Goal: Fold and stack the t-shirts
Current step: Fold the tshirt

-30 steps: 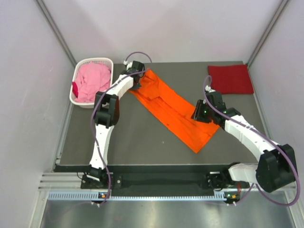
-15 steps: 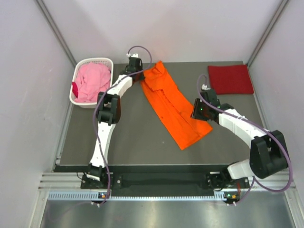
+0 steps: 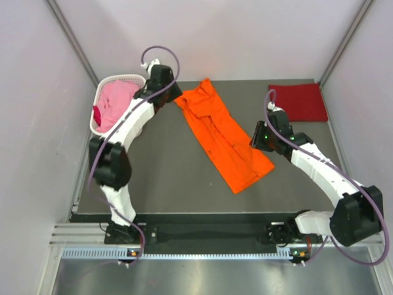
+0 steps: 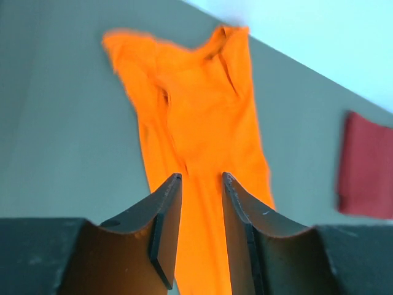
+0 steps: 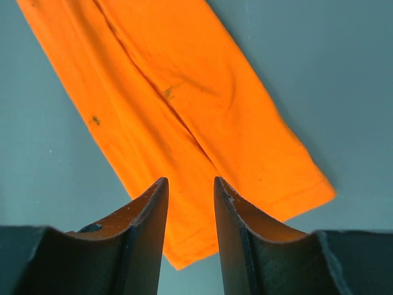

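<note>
Table: dark grey table (image 3: 172, 178) between pale walls, filling the middle of the overhead view.
Basket: white basket (image 3: 116, 81) at the table's upper left edge, with a pink shirt (image 3: 113, 101) bunched inside.
Left hand: left hand (image 4: 201, 178) hangs between the basket and the orange shirt's collar end, fingers apart, holding nothing.
Orange shirt: orange shirt (image 3: 221, 138) folded into a long strip, lying flat on a diagonal from upper centre to lower right of centre.
Right hand: right hand (image 5: 190, 181) above the strip's lower right end, fingers apart, empty.
Dark red shirt: dark red shirt (image 3: 301, 101) folded into a rectangle, flat in the table's upper right corner.

All three views above orange shirt (image 3: 224, 138)
</note>
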You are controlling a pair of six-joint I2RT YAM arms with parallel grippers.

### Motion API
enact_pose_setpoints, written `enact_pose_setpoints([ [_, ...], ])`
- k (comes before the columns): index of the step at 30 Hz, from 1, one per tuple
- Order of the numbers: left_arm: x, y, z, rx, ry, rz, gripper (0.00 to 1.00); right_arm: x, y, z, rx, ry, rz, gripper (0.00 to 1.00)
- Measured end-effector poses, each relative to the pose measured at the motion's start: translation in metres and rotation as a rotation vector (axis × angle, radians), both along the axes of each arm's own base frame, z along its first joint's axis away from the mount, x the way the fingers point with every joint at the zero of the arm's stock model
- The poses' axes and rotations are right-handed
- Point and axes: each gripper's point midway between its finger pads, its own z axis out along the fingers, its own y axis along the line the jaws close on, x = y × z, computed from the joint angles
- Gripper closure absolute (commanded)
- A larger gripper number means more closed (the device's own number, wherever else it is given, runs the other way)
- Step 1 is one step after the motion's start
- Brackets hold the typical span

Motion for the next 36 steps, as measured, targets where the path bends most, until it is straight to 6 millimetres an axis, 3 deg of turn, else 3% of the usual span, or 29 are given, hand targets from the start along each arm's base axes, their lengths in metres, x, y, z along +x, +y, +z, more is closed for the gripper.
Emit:
enact_pose_setpoints([
  [3, -0.053, -0.004, 0.017, -0.091, -0.001, 0.023, 0.68, -0.007, -0.006, 0.008, 0.013, -0.001, -0.023, 0.62],
  [5, -0.092, -0.023, 0.005, -0.128, 0.042, -0.001, 0.68, -0.010, -0.011, 0.015, 0.027, -0.007, -0.040, 0.62],
  [11, -0.227, -0.123, -0.080, -0.142, 0.263, -0.209, 0.71, -0.016, -0.033, 0.031, 0.046, -0.034, -0.093, 0.62],
  [13, -0.265, -0.137, -0.107, -0.142, 0.343, -0.234, 0.71, -0.019, -0.036, 0.033, 0.040, -0.036, -0.091, 0.62],
  [15, -0.288, -0.143, -0.123, -0.141, 0.381, -0.221, 0.69, -0.023, -0.039, 0.033, 0.030, -0.034, -0.091, 0.61],
  [18, -0.310, -0.154, -0.131, -0.160, 0.407, -0.209, 0.69, -0.029, -0.042, 0.033, 0.017, -0.022, -0.092, 0.61],
  [23, -0.314, -0.178, -0.133, -0.253, 0.400, -0.197, 0.68, -0.032, -0.044, 0.035, 0.015, -0.024, -0.092, 0.61],
  [31, -0.331, -0.189, -0.176, -0.222, 0.462, -0.180, 0.68, -0.038, -0.049, 0.034, 0.012, -0.041, -0.092, 0.60],
  [36, -0.336, -0.192, -0.185, -0.215, 0.475, -0.182, 0.69, -0.043, -0.054, 0.022, 0.002, -0.012, -0.102, 0.60],
])
